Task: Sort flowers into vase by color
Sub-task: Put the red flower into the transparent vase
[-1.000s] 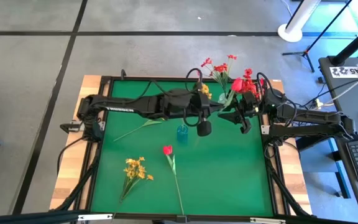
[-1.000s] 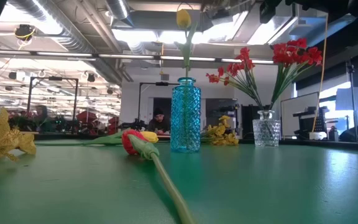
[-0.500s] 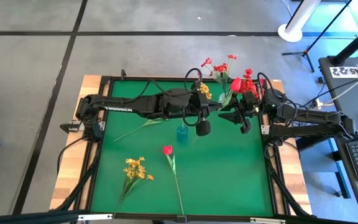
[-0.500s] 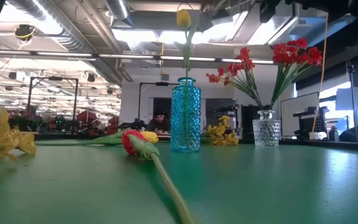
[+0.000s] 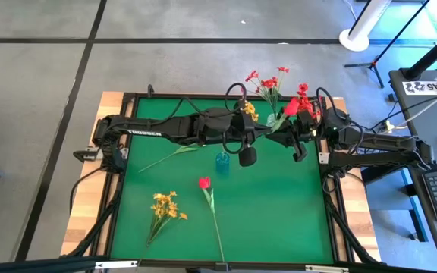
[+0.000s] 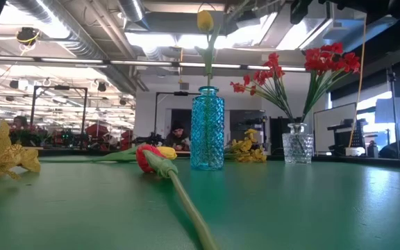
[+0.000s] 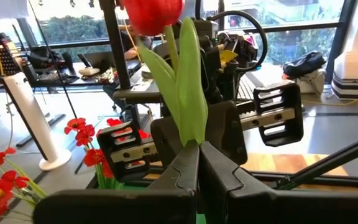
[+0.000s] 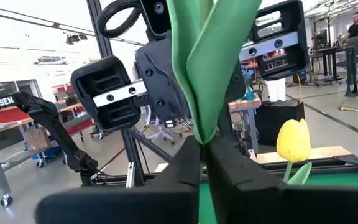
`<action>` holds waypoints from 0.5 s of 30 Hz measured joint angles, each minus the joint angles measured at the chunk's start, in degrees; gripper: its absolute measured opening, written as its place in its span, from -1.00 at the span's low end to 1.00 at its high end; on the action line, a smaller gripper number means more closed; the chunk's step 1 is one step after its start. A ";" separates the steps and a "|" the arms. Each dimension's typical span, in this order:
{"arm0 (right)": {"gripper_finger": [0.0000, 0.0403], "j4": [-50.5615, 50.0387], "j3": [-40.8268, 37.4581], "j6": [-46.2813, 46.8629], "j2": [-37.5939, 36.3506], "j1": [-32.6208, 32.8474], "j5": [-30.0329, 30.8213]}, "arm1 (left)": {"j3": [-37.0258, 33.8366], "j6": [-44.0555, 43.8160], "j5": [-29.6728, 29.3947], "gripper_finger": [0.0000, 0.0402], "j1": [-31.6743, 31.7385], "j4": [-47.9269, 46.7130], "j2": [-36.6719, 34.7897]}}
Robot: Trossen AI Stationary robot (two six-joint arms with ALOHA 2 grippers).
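A red tulip (image 5: 290,106) with green leaves is held in the air between my two grippers, beside the clear glass vase (image 6: 297,144) that holds red sprays (image 5: 268,80). My left gripper (image 5: 270,133) and my right gripper (image 5: 285,135) face each other, and both are shut on the tulip. A blue vase (image 5: 222,162) stands on its base just near of them with a yellow tulip (image 6: 205,19) in it. A second red tulip (image 5: 205,183) and a yellow-orange cluster (image 5: 165,206) lie flat on the green table. My left gripper pinches the red tulip between its two fingers at the foot of its leaves (image 7: 191,138). The fingers come level from the table's left. The tulip rises beyond the fingertips to its head (image 7: 154,12), clear of the table. My right gripper pinches the same tulip's green leaves (image 8: 202,127) between its two fingers. The fingers come level from the table's right, facing the left gripper. The leaves rise beyond the fingertips and leave the wrist view, so the head does not show there.
A yellow tulip's stem (image 5: 174,154) lies on the table near the left arm. Another yellow-orange cluster (image 5: 250,112) lies at the far side by the clear vase. Open green surface (image 5: 279,212) lies toward the near right corner.
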 joint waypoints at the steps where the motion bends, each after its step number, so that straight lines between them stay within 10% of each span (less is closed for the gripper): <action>1: -0.95 0.01 0.00 -0.39 0.00 0.00 0.00 | 0.00 0.00 -0.01 -1.00 0.00 0.00 0.00; 15: -0.98 -6.51 0.00 -2.44 -2.11 0.02 4.50 | -0.17 2.06 -12.95 -0.88 -3.20 -9.03 -3.75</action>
